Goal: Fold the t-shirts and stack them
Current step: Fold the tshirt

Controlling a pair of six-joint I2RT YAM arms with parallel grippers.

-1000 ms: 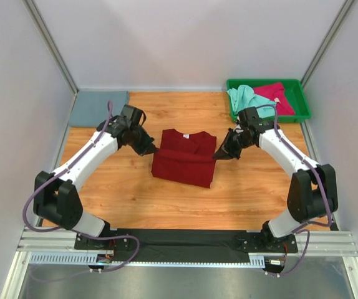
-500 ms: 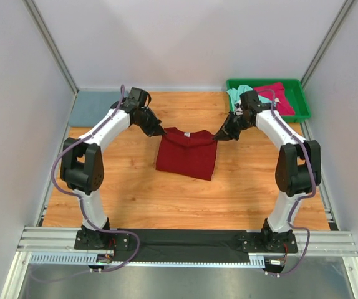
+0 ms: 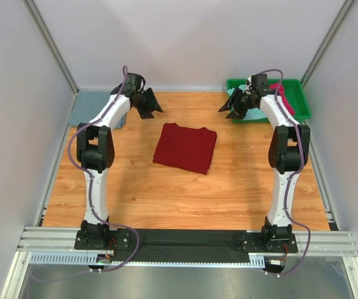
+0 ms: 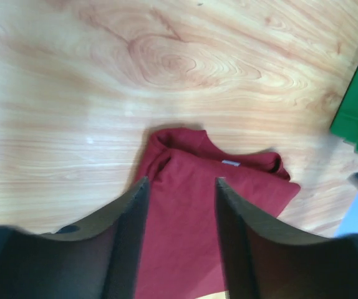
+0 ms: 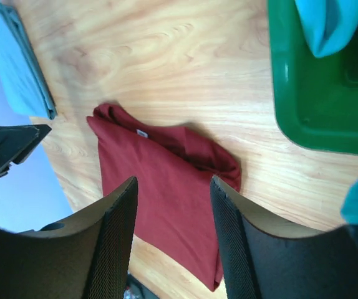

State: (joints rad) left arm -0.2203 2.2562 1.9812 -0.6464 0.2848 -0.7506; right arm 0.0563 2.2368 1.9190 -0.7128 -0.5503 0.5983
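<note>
On the wooden table (image 3: pixel 135 187) the folded dark red t-shirt (image 3: pixel 185 147) lies central. Left gripper (image 3: pixel 153 111) at eleven o'clock and right gripper (image 3: pixel 227 111) at one hang with jaws apart, empty. Stacking it on the grey-blue t-shirt (image 3: pixel 91 107) at ten likely needs even side grips.

Both arms standing stretched tall and reaching far forward, left gripper (image 3: pixel 152 111) hanging with jaws apart and gripping nothing, right gripper (image 3: pixel 226 110) mirroring it, jaws likewise apart and empty, fingertips pointing inward toward each other
</note>
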